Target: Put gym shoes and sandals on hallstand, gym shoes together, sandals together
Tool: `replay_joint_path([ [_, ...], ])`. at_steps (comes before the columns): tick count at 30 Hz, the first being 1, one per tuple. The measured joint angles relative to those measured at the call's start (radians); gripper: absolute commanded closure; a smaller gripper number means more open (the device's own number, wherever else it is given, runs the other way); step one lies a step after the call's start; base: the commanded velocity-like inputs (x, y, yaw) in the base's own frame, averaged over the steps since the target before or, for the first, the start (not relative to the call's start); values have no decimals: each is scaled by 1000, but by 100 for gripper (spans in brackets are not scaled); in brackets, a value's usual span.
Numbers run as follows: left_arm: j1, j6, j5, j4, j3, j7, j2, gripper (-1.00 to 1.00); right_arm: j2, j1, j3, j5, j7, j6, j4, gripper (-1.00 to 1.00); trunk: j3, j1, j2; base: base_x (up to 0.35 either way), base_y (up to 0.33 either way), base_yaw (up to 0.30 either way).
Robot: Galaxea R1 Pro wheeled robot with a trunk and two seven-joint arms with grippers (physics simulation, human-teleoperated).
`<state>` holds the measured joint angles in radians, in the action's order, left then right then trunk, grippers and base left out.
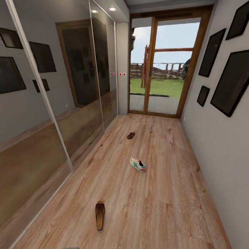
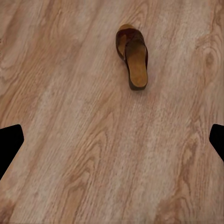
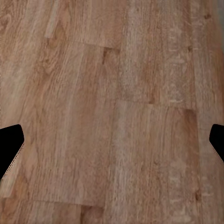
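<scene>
A dark brown sandal (image 1: 100,215) lies on the corridor floor (image 1: 162,207) close in front of me, and it also lies ahead of my left gripper (image 2: 112,140) as the sandal (image 2: 133,58), well clear of the fingers. Farther down the corridor rests one white gym shoe (image 1: 137,164) with green stripes. A second sandal (image 1: 131,135) lies beyond it toward the glass door. My left gripper is open above bare planks. My right gripper (image 3: 112,140) is open too, over plain corridor floor (image 3: 112,93). The hallstand is out of view.
Mirrored sliding wardrobe doors (image 1: 52,114) run along the left side. A grey wall with dark picture frames (image 1: 231,83) bounds the right. A wood-framed glass door (image 1: 164,65) closes the far end.
</scene>
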<state>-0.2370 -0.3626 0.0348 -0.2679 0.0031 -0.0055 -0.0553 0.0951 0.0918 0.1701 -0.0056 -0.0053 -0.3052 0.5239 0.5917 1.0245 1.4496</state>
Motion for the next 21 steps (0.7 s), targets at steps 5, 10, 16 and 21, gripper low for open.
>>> replay_joint_path([
  [5, 0, 0, 0, 0, 0, 0, 0, -100, 0, 0, 0, 0, 0, 0, 0, -100, 0, 0, 0, 284, -160, 258],
  [10, 0, 0, 0, 0, 0, 0, 0, -100, 0, 0, 0, 0, 0, 0, 0, -100, 0, 0, 0, 282, -165, 271],
  [16, 0, 0, 0, -1, 0, 1, 0, -100, 0, 0, 0, 1, 0, 0, 0, -100, 0, 0, 0, 281, -167, 275],
  [21, 0, 0, 0, -1, 0, 0, 0, -100, 0, 0, 0, 1, 0, 0, 0, -100, 0, 0, 0, 280, -167, 276],
])
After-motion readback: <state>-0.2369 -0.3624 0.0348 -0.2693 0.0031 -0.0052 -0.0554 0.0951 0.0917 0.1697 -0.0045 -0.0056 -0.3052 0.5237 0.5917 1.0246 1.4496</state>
